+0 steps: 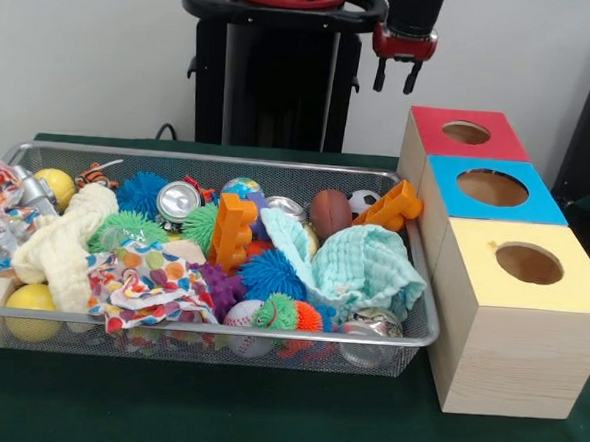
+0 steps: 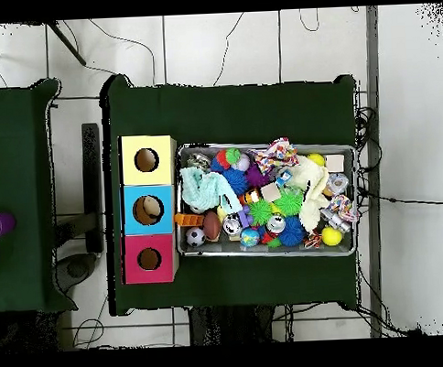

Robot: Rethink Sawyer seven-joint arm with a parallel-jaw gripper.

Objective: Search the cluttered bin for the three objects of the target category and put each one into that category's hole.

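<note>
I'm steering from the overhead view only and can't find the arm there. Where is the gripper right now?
Observer: The gripper hangs high behind the red-topped box, well above the bin.
Operator: Is it holding anything?
Observer: No. Its jaws stand apart with nothing between them.
Operator: Is the mint cloth buried under the toys?
Observer: No. The mint cloth lies on top of the pile, at the end of the bin next to the yellow-topped box.
</note>
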